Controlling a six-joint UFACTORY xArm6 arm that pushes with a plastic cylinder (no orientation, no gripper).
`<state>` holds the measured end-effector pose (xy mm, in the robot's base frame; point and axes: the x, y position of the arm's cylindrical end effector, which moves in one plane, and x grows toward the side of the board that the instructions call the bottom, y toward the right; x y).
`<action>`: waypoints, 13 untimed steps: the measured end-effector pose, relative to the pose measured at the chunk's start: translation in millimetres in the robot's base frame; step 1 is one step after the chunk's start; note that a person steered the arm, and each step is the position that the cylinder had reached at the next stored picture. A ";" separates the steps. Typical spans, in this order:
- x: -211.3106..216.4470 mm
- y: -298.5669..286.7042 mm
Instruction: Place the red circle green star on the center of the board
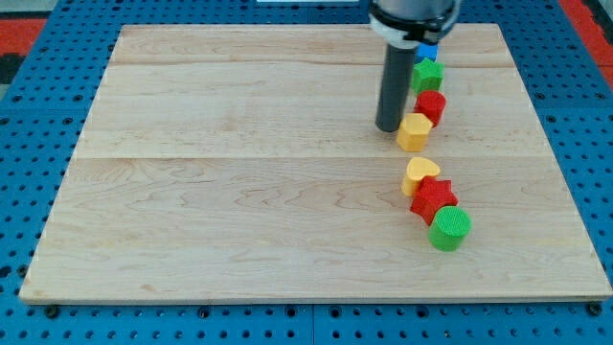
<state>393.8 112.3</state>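
Note:
The green star (427,74) lies near the view's top right of the wooden board (239,192). The red circle (432,105) sits just below it, touching it. A yellow block (414,132) lies below the red circle. My tip (388,127) stands on the board just left of the yellow block and the red circle, very close to the yellow one. A blue block (427,51) shows partly above the green star, mostly hidden by the arm.
A second group lies lower right: a yellow heart (420,175), a red star (434,199) and a green circle (449,229), touching in a diagonal row. Blue pegboard (594,144) surrounds the board.

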 end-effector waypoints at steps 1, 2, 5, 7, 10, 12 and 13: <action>0.0 -16.1; 1.9 -25.1; 48.4 19.3; 63.1 107.7; -33.9 20.3; -34.9 -30.5; -36.4 82.9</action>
<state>357.5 195.2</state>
